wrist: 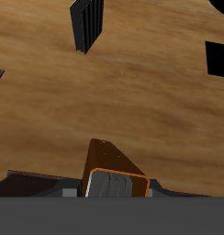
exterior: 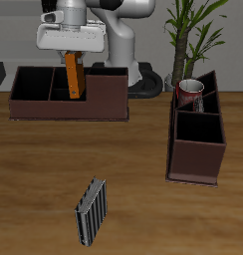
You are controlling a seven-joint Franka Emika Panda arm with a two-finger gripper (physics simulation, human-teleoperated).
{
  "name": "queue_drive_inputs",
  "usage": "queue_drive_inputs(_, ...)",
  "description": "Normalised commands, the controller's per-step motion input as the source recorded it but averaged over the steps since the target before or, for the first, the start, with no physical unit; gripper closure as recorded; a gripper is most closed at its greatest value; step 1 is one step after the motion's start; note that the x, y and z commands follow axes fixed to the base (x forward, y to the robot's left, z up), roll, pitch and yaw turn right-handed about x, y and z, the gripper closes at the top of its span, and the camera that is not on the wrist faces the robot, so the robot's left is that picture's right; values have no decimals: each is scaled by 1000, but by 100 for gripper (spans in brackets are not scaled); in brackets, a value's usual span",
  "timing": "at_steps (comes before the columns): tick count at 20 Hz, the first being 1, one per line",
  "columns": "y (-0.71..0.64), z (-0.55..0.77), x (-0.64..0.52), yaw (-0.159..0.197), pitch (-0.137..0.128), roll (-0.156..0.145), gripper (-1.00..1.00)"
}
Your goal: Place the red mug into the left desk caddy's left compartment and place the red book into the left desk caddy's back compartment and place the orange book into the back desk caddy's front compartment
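My gripper [exterior: 72,58] is shut on the orange book [exterior: 72,76], which it holds upright over the back desk caddy [exterior: 104,100]. The book's lower end dips into the small middle cells; I cannot tell whether it touches the bottom. In the wrist view the orange book [wrist: 114,173] fills the near field, with the caddy's rim [wrist: 27,181] beside it. The red mug [exterior: 190,93] sits tilted in the far-end cell of the left desk caddy [exterior: 196,157]. The red book is out of view.
A black-and-grey striped book [exterior: 91,211] [wrist: 86,23] stands on the table near the front edge. A potted plant [exterior: 193,30] rises behind the left desk caddy. The robot's base [exterior: 119,45] stands close behind the back caddy.
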Motion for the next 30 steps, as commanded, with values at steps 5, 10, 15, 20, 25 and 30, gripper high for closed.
queue_drive_inputs(5, -203, 339, -366, 12, -58, -23, 100)
queue_drive_inputs(10, -119, 186, -358, 21, 17, -28, 100)
queue_drive_inputs(15, -92, 133, -227, 36, -26, -22, 100)
queue_drive_inputs(20, -247, 51, -45, 34, 0, -45, 100)
queue_drive_inputs(25, -127, -35, -40, 89, 0, 6, 100)
queue_drive_inputs(30, -196, -157, 16, 220, 17, 18, 100)
